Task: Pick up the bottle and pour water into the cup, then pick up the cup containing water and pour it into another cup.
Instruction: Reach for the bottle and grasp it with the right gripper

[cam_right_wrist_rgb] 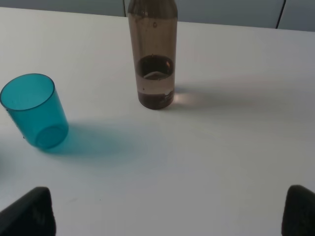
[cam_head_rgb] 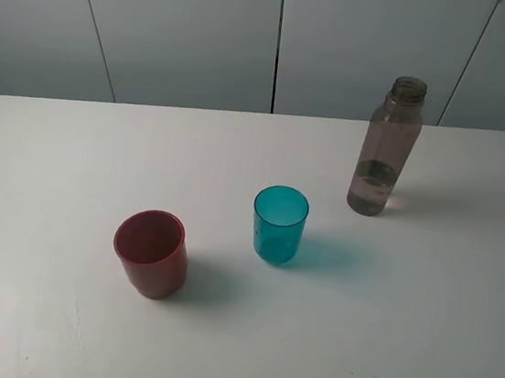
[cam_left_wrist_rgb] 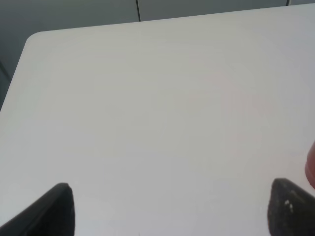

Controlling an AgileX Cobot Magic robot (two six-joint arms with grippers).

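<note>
From above, the white worktop [cam_head_rgb: 63,157] carries three things, all upright and well apart from one another. The dark red cup [cam_head_rgb: 151,252] stands nearest the front on the left. The teal cup [cam_head_rgb: 278,224] sits near the middle. The tall smoky bottle [cam_head_rgb: 386,146], uncapped and with some water in its lower part, stands further back on the right.

At the left wrist, the left fingers [cam_left_wrist_rgb: 54,211] are spread wide above bare worktop and hold nothing. A sliver of red shows at the edge, near one finger.

At the right wrist, the right fingers [cam_right_wrist_rgb: 29,214] are also wide and empty. The bottle stands ahead of them, and the teal cup is off to one side, both clear of the fingers
</note>
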